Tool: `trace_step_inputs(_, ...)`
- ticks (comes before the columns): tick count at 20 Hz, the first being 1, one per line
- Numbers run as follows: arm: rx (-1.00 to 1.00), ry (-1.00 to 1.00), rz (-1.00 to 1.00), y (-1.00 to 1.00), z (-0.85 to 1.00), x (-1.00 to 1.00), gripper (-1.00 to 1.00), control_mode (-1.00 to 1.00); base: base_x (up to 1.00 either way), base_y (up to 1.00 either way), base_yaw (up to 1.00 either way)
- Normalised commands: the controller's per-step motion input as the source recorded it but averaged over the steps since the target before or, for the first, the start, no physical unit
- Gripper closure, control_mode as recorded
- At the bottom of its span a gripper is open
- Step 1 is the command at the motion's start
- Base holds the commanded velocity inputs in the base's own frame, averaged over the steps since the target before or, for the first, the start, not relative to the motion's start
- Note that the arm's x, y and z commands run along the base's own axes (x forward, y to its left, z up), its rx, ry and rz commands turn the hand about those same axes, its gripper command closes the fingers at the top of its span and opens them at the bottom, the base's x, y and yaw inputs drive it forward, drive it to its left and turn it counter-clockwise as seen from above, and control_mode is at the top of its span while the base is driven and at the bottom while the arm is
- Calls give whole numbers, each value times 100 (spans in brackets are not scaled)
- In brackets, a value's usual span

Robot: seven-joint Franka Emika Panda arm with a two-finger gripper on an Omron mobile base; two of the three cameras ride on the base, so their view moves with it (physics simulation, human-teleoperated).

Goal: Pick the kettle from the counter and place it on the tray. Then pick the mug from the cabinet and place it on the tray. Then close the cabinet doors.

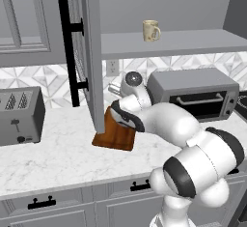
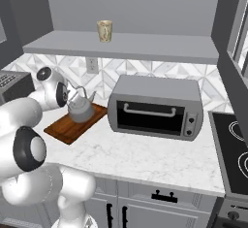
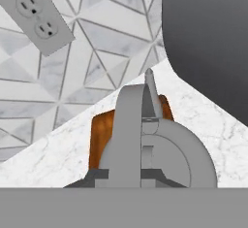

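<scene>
The grey kettle (image 2: pixel 80 109) stands upright at the far end of the reddish-brown tray (image 2: pixel 65 127), on the board or just above it; I cannot tell which. My gripper (image 2: pixel 71 95) reaches in from the left and is shut on its arched wire handle. Seen from the hand, the kettle (image 3: pixel 164 149) and its handle fill the space in front of my gripper (image 3: pixel 139 176), with the tray (image 3: pixel 101 130) beneath. In the left base view my arm hides only the far part of the tray (image 1: pixel 116 134). The cream mug (image 1: pixel 151 30) (image 2: pixel 104 30) stands on the cabinet shelf (image 2: pixel 145 47). The left cabinet door (image 1: pixel 91 52) hangs open.
A grey toaster oven (image 2: pixel 155 108) sits on the marble counter (image 2: pixel 145 159) right of the tray. A toaster (image 1: pixel 19 115) stands at the left. A wall outlet (image 3: pixel 38 21) is behind the tray. The stove (image 2: pixel 235 149) is at the far right, below the other open door (image 2: pixel 237 33).
</scene>
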Motion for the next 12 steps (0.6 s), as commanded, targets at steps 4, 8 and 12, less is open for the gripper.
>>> trace_step_inputs(4,0,1,0,5,-28,43,100,-100,0,0,0)
trace_step_inputs(8,0,0,0,5,-29,39,100,-100,0,0,0)
trace_step_inputs(12,0,0,0,5,-27,33,100,-100,0,0,0)
